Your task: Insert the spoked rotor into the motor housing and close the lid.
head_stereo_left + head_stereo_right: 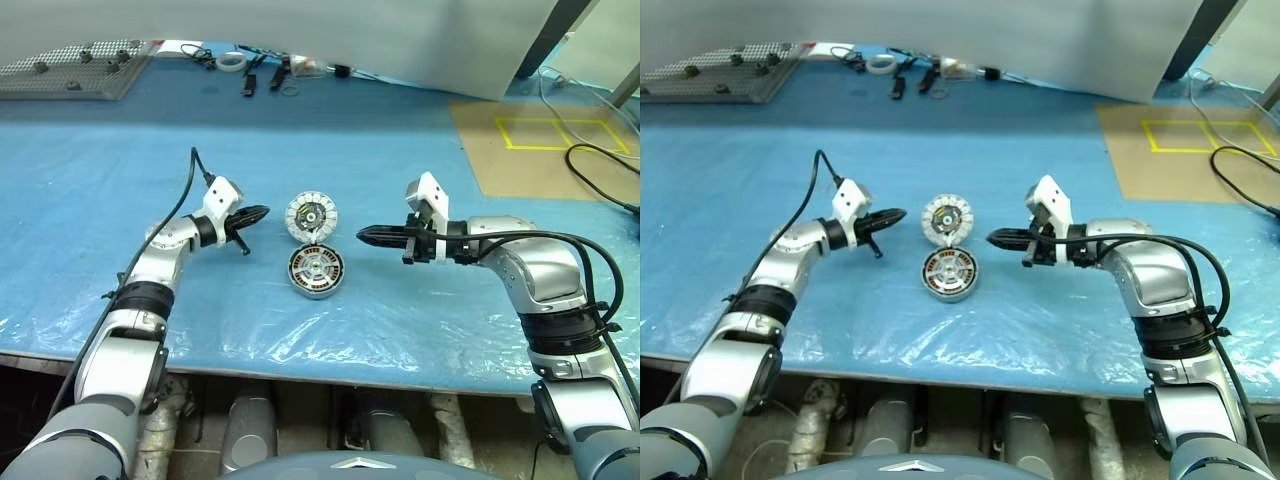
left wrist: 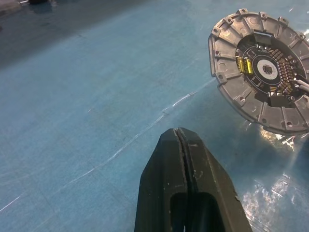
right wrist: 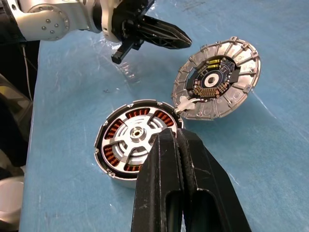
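Both pairs of jaws are pressed shut, holding nothing. The lid [image 1: 311,216] stands propped open just beyond the left gripper [image 1: 258,213], nearer it than the right gripper [image 1: 366,236]; the motor housing [image 1: 317,272] lies between and below both tips.

We see the motor housing [image 1: 317,272] lying on the table [image 1: 90,190], right in the middle. The spoked rotor [image 3: 135,137] sits inside it. The lid [image 1: 311,216] is just beyond the housing, at its twelve o'clock, tipped up and touching its rim. The left gripper [image 1: 262,212] is at the lid's nine o'clock. The right gripper [image 1: 361,235] is at the housing's two o'clock.
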Action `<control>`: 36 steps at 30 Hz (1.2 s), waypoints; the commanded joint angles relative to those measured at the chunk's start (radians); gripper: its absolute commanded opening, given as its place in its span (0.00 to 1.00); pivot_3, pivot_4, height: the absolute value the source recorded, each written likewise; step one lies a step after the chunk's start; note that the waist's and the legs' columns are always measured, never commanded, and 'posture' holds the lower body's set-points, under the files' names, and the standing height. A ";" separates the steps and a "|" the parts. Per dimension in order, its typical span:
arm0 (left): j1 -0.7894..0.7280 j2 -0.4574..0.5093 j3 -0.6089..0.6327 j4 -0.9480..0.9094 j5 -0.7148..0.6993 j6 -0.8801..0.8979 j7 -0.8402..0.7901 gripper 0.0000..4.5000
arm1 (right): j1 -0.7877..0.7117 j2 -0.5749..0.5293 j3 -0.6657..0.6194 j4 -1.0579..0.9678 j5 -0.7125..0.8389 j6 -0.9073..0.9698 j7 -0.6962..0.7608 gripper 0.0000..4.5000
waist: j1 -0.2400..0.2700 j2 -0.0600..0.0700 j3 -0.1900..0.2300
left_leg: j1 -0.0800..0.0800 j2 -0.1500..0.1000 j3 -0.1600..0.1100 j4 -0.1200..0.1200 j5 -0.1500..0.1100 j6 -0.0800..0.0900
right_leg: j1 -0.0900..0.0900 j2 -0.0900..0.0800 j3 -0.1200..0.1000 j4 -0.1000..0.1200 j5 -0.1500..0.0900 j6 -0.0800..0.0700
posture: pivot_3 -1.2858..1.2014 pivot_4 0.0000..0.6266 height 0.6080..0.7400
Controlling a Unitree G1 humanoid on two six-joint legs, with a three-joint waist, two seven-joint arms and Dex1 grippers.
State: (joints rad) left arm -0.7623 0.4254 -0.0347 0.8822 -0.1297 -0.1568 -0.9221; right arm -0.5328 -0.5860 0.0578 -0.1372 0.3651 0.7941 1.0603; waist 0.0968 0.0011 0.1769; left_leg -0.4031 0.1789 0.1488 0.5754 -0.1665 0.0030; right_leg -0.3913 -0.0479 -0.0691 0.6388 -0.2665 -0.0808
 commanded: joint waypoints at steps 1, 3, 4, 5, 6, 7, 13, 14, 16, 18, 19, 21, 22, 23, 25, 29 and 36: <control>-0.038 0.025 0.019 0.101 0.023 -0.035 0.005 0.00 | 0.016 -0.012 -0.021 -0.064 0.039 0.019 -0.029 0.01 | 0.000 0.000 0.000 | 0.000 0.000 0.000 0.000 0.000 0.000 | 0.000 0.000 0.000 0.000 0.000 0.000 | 0.52 0.24 1.00; -0.037 0.031 0.038 0.100 0.013 -0.063 0.004 0.00 | 0.028 -0.015 -0.023 -0.079 0.049 0.029 -0.044 0.01 | 0.001 0.000 0.000 | 0.000 0.000 0.000 0.000 0.000 -0.001 | 0.000 0.000 0.000 -0.001 0.000 0.000 | 0.52 0.24 1.00; -0.035 0.030 0.055 0.082 0.006 -0.092 0.035 0.00 | 0.039 -0.016 -0.026 -0.089 0.056 0.036 -0.054 0.01 | 0.003 0.000 0.000 | -0.001 0.000 0.000 0.000 0.000 -0.001 | 0.000 0.000 0.000 -0.001 0.000 0.001 | 0.52 0.24 1.00; -0.034 0.027 0.070 0.059 -0.005 -0.104 0.050 0.00 | 0.048 -0.016 -0.028 -0.097 0.060 0.040 -0.063 0.01 | 0.003 0.000 0.000 | -0.001 0.000 0.000 -0.001 0.000 -0.001 | 0.000 0.000 -0.001 -0.001 0.000 0.001 | 0.52 0.24 1.00; -0.032 0.023 0.081 0.034 -0.012 -0.115 0.066 0.00 | 0.058 -0.016 -0.028 -0.103 0.065 0.044 -0.071 0.01 | 0.005 0.000 0.000 | -0.002 0.000 -0.001 -0.001 0.000 -0.001 | 0.000 0.000 -0.001 -0.001 0.000 0.001 | 0.52 0.24 1.00; -0.031 0.018 0.086 0.014 -0.009 -0.128 0.085 0.00 | 0.064 -0.013 -0.027 -0.107 0.069 0.046 -0.078 0.01 | 0.007 0.000 0.000 | -0.002 0.000 -0.001 -0.001 0.000 -0.001 | 0.000 0.000 -0.002 -0.001 0.000 0.001 | 0.52 0.24 1.00; -0.013 -0.043 0.092 -0.214 -0.096 0.024 0.034 0.00 | 0.069 0.012 0.011 -0.102 0.073 0.035 -0.104 0.01 | 0.009 0.000 0.000 | -0.001 -0.002 -0.001 0.000 0.000 -0.001 | 0.001 -0.003 -0.002 -0.001 0.000 0.000 | 0.52 0.24 1.00; -0.011 -0.050 0.093 -0.245 -0.113 0.057 0.025 0.00 | 0.064 0.016 0.016 -0.099 0.074 0.033 -0.106 0.01 | 0.008 0.000 0.000 | -0.001 -0.003 -0.001 0.000 0.001 -0.001 | 0.001 -0.004 -0.002 -0.001 -0.001 -0.002 | 0.52 0.24 1.00; -0.010 -0.052 0.088 -0.281 -0.122 0.112 0.012 0.00 | 0.057 0.022 0.026 -0.097 0.073 0.030 -0.109 0.01 | 0.005 0.000 0.000 | -0.001 -0.003 -0.001 0.000 0.001 -0.001 | 0.001 -0.004 -0.002 -0.001 -0.002 -0.003 | 0.52 0.24 1.00; -0.009 -0.047 0.077 -0.273 -0.095 0.105 0.020 0.08 | 0.054 0.024 0.030 -0.096 0.073 0.028 -0.113 0.00 | -0.001 0.000 0.000 | -0.001 -0.003 -0.001 -0.001 0.001 -0.001 | 0.000 -0.004 -0.002 -0.001 -0.002 -0.003 | 0.52 0.24 1.00; -0.008 -0.046 0.073 -0.265 -0.089 0.102 0.015 0.14 | 0.054 0.024 0.031 -0.096 0.073 0.026 -0.114 0.00 | -0.001 0.000 0.000 | -0.001 -0.003 -0.001 -0.001 0.001 -0.001 | 0.000 -0.004 -0.002 -0.001 -0.001 -0.002 | 0.52 0.24 1.00; -0.008 -0.045 0.070 -0.257 -0.090 0.104 -0.001 0.28 | 0.056 0.024 0.030 -0.096 0.075 0.025 -0.117 0.00 | 0.000 0.000 0.000 | -0.001 -0.003 -0.001 -0.002 0.001 -0.001 | 0.000 -0.004 -0.002 -0.001 0.000 0.000 | 0.52 0.24 1.00; -0.010 -0.045 0.071 -0.254 -0.093 0.106 -0.007 0.35 | 0.058 0.024 0.030 -0.098 0.076 0.026 -0.119 0.00 | 0.001 0.000 0.000 | -0.001 -0.004 -0.001 -0.002 0.001 -0.001 | 0.000 -0.004 -0.002 -0.001 0.000 0.000 | 0.52 0.24 1.00; -0.019 -0.045 0.071 -0.241 -0.087 0.100 -0.004 0.41 | 0.060 0.024 0.028 -0.101 0.077 0.027 -0.121 0.00 | 0.001 0.000 0.000 | -0.001 -0.004 -0.001 -0.002 0.001 -0.001 | 0.000 -0.004 -0.002 -0.002 0.000 0.000 | 0.52 0.24 1.00; -0.057 -0.047 0.071 -0.171 -0.063 0.080 0.023 0.57 | 0.064 0.024 0.026 -0.105 0.079 0.029 -0.127 0.00 | 0.002 0.000 0.000 | -0.001 -0.004 -0.001 -0.002 0.001 -0.001 | 0.000 -0.004 -0.002 -0.002 0.000 0.000 | 0.52 0.24 1.00; -0.152 -0.059 0.091 -0.010 -0.054 0.070 0.045 0.80 | 0.081 0.020 0.031 -0.117 0.079 0.029 -0.135 0.00 | 0.006 0.000 0.000 | -0.001 -0.004 -0.001 -0.002 0.001 -0.001 | 0.000 -0.004 -0.002 -0.002 0.000 0.001 | 0.52 0.24 1.00; -0.285 -0.097 0.103 0.272 -0.003 0.007 0.145 0.80 | 0.112 -0.005 0.018 -0.161 0.094 0.056 -0.151 0.00 | 0.009 0.000 0.000 | -0.002 -0.007 -0.002 -0.002 0.001 -0.001 | 0.001 -0.006 -0.002 -0.004 0.002 0.004 | 0.52 0.24 1.00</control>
State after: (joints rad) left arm -1.0264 0.3320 0.0591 1.1186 -0.1475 -0.1247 -0.7885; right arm -0.4258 -0.5794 0.0961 -0.2545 0.4338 0.8444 0.9125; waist 0.1057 0.0008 0.1771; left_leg -0.4049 0.1719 0.1467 0.5723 -0.1659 0.0022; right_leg -0.3899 -0.0535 -0.0713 0.6336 -0.2639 -0.0758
